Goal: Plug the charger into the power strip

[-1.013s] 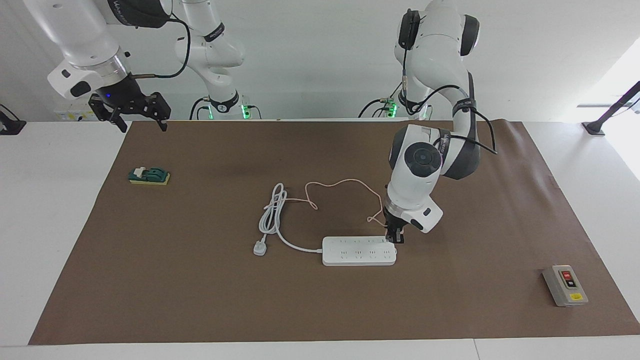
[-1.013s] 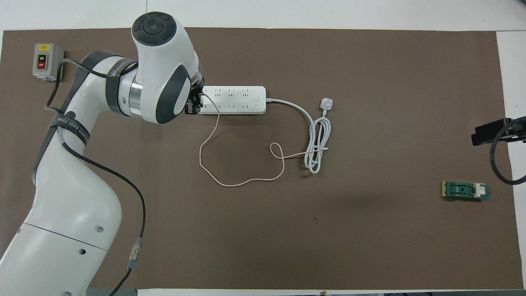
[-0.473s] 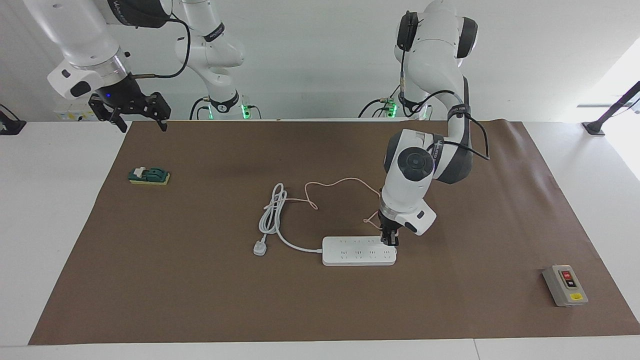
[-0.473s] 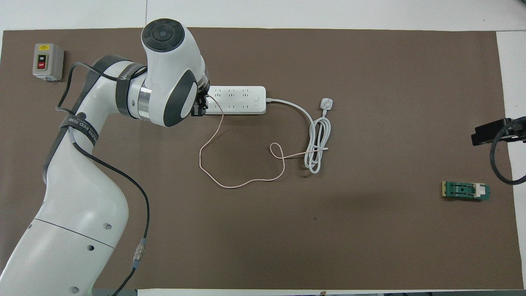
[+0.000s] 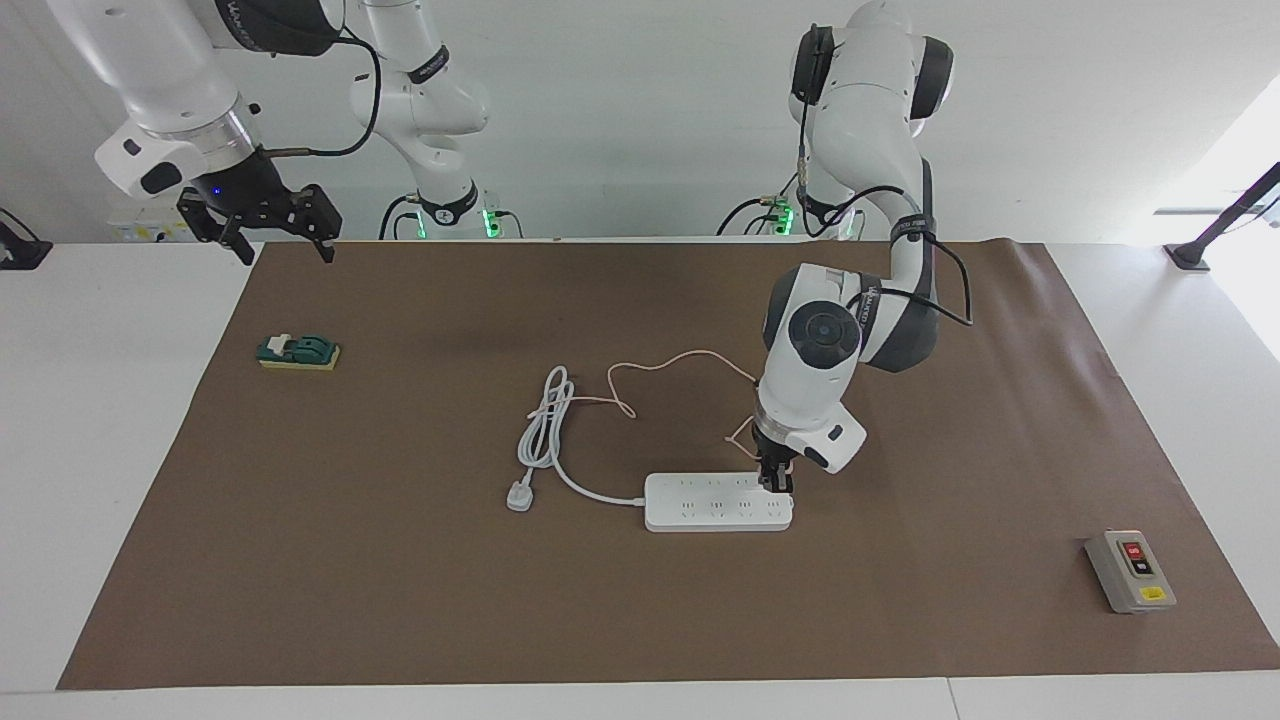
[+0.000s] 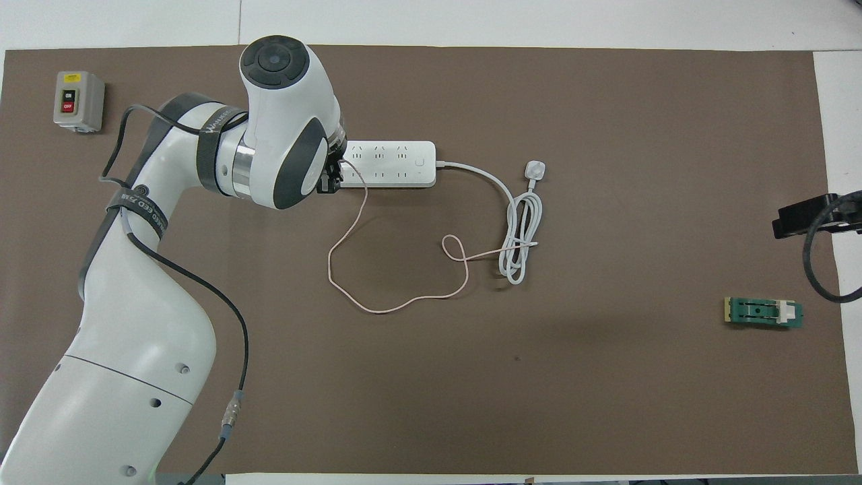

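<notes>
Switch box (image 6: pixel 79 101) labelled ON/OFF, left fingers (image 5: pixel 776 478) clamped on charger at power strip (image 5: pixel 715 502), right fingers (image 5: pixel 272 235) apart.

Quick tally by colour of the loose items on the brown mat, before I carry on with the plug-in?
White: 1, the power strip with its cord and three-pin plug.
Pink: 1, the charger with its thin cable, its adapter end hidden in the left gripper.
Grey: 1, the switch box.
Green: 1, the small green block.
Total: 4.
</notes>
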`<state>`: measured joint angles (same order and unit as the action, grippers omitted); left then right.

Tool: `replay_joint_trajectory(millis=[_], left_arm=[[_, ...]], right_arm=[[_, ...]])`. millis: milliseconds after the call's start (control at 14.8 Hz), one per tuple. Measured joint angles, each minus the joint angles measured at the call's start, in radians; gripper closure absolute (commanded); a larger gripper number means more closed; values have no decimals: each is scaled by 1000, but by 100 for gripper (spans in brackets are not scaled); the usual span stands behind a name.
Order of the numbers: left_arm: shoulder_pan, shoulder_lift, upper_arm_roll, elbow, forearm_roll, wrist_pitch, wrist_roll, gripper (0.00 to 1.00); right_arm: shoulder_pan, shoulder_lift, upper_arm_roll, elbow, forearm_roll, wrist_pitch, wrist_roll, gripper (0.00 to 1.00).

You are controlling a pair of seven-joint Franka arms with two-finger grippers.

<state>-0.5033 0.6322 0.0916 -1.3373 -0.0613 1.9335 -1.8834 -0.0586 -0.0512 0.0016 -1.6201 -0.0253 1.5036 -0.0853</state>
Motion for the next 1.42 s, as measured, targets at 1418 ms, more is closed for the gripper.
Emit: replay_joint_trajectory(millis=[1418], left_arm=[[-6,13,3,-18,5,37,-14,100]], right_arm=[[0,0,0,0,0,0,0,0]])
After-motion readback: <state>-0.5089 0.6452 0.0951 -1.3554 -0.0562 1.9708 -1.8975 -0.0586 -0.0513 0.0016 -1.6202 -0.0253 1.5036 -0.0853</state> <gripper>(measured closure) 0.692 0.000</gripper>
